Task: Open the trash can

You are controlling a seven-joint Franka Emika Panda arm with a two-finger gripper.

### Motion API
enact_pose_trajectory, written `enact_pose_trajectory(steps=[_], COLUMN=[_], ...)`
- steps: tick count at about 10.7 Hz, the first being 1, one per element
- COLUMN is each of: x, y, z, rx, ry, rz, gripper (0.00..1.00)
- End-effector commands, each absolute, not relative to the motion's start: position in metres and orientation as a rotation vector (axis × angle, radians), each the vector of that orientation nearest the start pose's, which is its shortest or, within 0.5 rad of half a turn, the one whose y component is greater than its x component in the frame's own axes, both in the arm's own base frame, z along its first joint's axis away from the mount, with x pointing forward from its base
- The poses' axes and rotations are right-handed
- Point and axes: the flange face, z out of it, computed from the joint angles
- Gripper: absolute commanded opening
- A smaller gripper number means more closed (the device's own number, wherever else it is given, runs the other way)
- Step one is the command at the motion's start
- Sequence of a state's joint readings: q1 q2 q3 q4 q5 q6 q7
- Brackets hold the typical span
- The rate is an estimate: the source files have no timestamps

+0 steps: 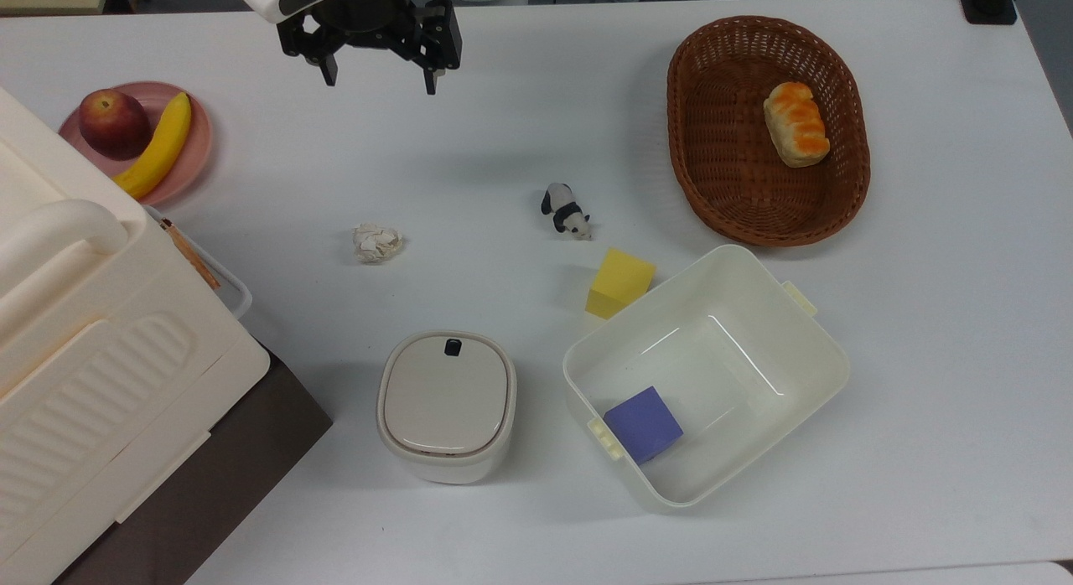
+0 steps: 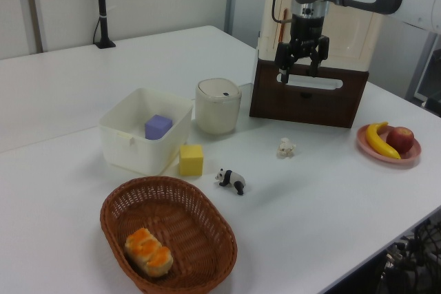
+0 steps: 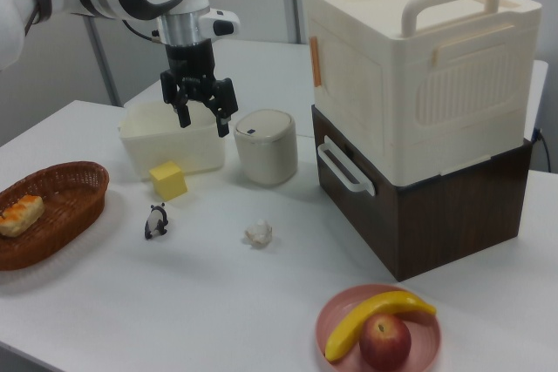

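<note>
With your hand point(image 1: 379, 75) open and high above the desk point(image 1: 536, 107), descend onto the black button point(image 1: 452, 347) at the closed trash can point(image 1: 446, 405) lid's far edge.

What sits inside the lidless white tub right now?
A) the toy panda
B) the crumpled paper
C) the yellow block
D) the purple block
D: the purple block lies on the floor of the tub, while the yellow block stands outside against its wall.

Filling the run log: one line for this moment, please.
end effector: open, raised, holding nothing | trash can: lid shut, untouched
</note>
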State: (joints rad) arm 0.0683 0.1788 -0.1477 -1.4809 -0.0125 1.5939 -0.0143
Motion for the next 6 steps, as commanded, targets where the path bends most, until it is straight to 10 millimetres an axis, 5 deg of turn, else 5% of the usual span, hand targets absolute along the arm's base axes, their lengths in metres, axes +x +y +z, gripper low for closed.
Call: enact_pose_trajectory(steps=[1,6], x=[0.6035,0.6056], y=[-0.0376,-0.0401], z=[0.5643,0.5624], rx=[-3.164,-3.164], ry=[0.073,0.073], rz=[0.096,0.087], gripper=[1.00,1.00])
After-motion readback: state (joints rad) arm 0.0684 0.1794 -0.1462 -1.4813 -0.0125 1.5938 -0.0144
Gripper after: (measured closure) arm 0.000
